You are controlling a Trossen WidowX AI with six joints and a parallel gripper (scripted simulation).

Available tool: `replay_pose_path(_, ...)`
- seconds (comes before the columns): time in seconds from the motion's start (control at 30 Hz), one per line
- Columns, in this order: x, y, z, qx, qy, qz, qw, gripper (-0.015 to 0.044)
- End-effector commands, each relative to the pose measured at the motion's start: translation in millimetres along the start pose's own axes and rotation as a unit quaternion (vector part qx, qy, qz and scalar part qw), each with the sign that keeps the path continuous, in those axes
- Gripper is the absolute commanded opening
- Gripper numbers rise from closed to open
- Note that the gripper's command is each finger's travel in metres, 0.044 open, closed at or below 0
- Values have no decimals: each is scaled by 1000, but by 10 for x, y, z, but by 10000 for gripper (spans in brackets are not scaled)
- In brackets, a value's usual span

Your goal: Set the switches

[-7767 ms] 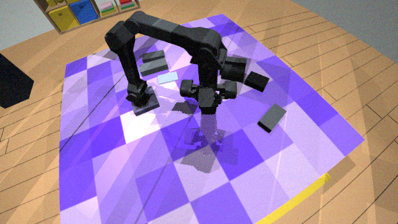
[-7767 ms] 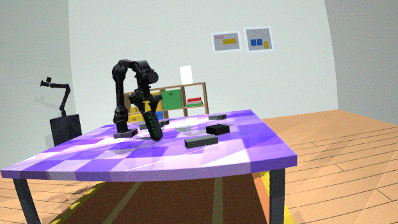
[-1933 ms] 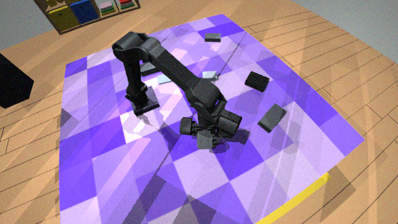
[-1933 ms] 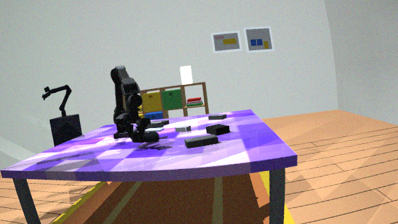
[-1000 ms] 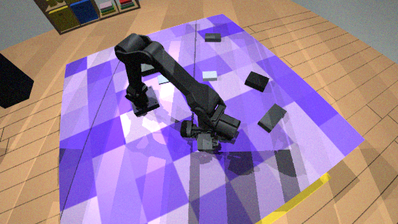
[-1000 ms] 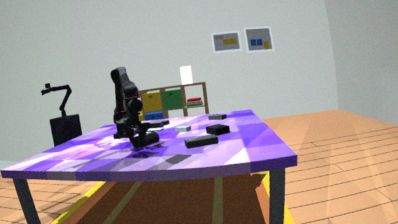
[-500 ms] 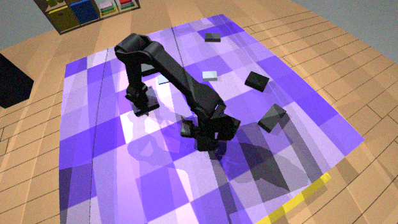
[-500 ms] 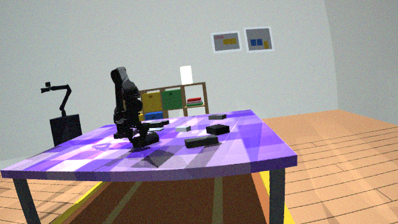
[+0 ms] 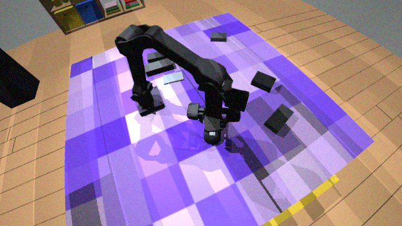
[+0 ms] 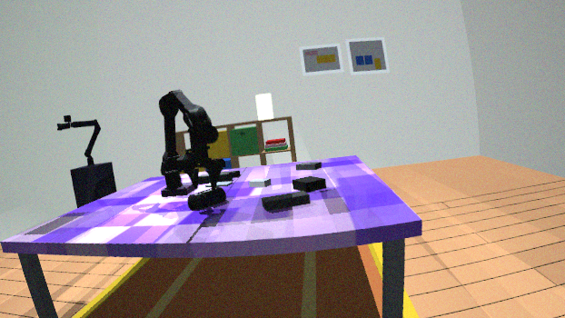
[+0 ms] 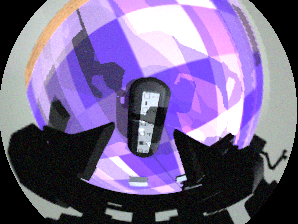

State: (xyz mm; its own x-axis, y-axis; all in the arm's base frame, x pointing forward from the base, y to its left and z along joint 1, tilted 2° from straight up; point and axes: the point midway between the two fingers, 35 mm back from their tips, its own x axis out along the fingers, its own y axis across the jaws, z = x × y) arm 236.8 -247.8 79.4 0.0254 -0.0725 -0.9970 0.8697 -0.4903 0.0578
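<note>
The dark grey controller unit (image 9: 212, 138) (image 10: 206, 199) (image 11: 149, 117) has rounded ends and sits on the patterned bench (image 9: 168, 194) (image 10: 291, 245). In the wrist view it lies lengthwise between and below the fingers, with a white printed label facing the camera. A dark patch crosses the label's middle, and its squares are too blurred to read for certain. The rocker switches are not visible. My gripper (image 9: 212, 125) (image 10: 214, 183) (image 11: 144, 128) is wide open just above the unit, with gaps on both sides of it in the wrist view.
A dark block (image 9: 264, 81) (image 10: 309, 183) and a long dark module (image 9: 279, 118) (image 10: 285, 201) lie right of the unit. A small dark block (image 9: 218, 37) (image 10: 309, 166) lies far back. A pale plate (image 9: 173, 77) and a dark module (image 9: 159, 66) lie behind the arm; a pale block (image 10: 260, 183) is nearby.
</note>
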Motion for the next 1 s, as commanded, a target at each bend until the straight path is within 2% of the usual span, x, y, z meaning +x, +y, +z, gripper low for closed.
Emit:
replay_pose_path(0.0, -23, -13, -28, 4, 1, -1, 1000, 440)
replay_pose_path(0.37, -23, -13, -28, 4, 1, -1, 1000, 440)
replay_pose_path(0.47, -36, -23, -28, -21, 2, 4, 1000, 361)
replay_pose_path(0.67, -142, -121, -34, -238, -3, 52, 970, 204)
replay_pose_path(0.9, -249, -245, -51, -484, -38, 102, 869, 20)
replay_pose_path(0.97, -276, -281, -58, -548, -54, 113, 827, 0)
